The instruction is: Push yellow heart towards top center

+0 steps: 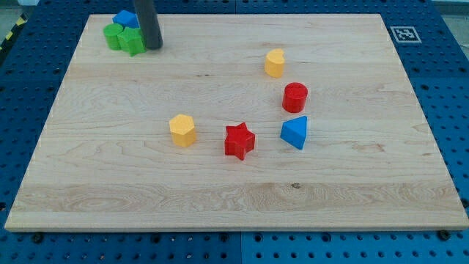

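Camera view: pale wooden tabletop (220, 198) on blue pegboard. Dark rod down at the view's top left, my tip (152, 48) touching a green block (132, 40) clustered with a blue block (125, 17). No jaws on this end effector. Small yellow plastic heart (275, 63) right of centre, well apart from the tip, above red cylinder (295, 97), blue triangular block (294, 132), red star (239, 141); yellow hexagonal block (182, 130) left of the star

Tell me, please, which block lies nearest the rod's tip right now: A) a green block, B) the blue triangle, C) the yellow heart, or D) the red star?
A: my tip stands at the view's top left, right beside the green blocks, while the yellow heart sits far off toward the view's right.
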{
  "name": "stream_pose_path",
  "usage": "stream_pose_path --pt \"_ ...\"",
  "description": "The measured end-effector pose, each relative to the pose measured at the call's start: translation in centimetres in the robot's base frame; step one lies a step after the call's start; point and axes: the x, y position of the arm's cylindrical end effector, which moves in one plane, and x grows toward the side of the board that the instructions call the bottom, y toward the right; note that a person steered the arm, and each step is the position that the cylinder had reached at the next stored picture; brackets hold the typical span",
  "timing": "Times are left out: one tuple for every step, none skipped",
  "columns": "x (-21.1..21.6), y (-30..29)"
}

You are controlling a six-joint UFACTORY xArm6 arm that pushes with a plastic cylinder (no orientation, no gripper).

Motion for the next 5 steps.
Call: stream_pose_path --pt "6.1 8.1" --pt "8.0 16.4" --pt "8.0 22.6" --pt "8.0 25.2" --pt "6.7 25.3"
